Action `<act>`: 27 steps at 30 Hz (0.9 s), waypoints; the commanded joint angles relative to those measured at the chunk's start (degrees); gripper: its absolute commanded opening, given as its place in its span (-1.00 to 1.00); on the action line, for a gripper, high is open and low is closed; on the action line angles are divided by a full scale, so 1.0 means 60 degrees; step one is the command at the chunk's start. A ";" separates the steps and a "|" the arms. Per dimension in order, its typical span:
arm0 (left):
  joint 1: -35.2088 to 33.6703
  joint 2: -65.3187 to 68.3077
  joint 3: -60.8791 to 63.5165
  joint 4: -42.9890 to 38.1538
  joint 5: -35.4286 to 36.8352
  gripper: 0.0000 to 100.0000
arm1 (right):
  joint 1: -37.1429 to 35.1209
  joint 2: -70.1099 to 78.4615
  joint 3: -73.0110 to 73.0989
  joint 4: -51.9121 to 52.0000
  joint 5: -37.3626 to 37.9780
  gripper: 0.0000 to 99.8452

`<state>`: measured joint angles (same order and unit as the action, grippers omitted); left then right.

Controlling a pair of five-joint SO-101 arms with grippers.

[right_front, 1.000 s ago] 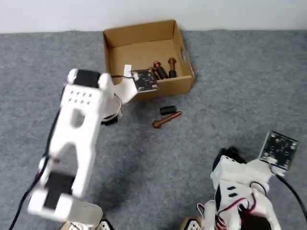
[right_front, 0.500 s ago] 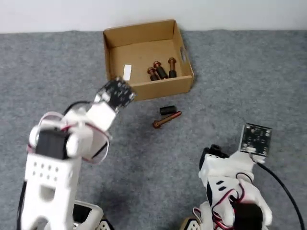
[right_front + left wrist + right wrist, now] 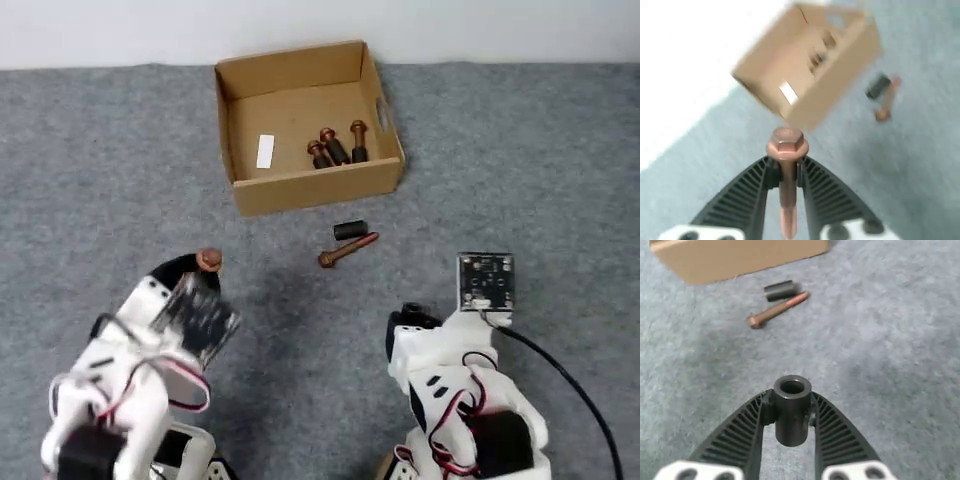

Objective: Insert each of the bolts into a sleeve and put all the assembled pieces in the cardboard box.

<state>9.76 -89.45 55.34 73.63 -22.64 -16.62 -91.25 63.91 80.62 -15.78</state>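
We see the left gripper point(image 3: 786, 167) clenched on the shank of a copper-coloured hex-head bolt point(image 3: 787, 143), whose head stands clear past the fingertips. The right gripper point(image 3: 791, 402) grasps a short black cylindrical sleeve point(image 3: 791, 422) across its body, its open bore showing above the fingertips. Ahead of both grippers stands the open brown cardboard box point(image 3: 300, 187). Inside it lie three copper bolts seated in black sleeves point(image 3: 335, 147), side by side, and a small white label point(image 3: 265, 151) whose writing we cannot read. Between the right gripper and the box, on the grey carpeted table point(image 3: 520, 160), a loose copper bolt point(image 3: 348, 249) lies just beside a loose black sleeve point(image 3: 350, 230).
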 commanded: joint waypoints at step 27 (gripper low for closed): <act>0.2256 -0.2418 0.2557 -0.3458 0.7106 -0.99 | -0.5751 -0.0051 0.1875 -0.4505 0.2007 -0.98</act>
<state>21.54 -103.43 70.73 56.57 16.66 -49.67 -91.25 75.69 56.26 -7.08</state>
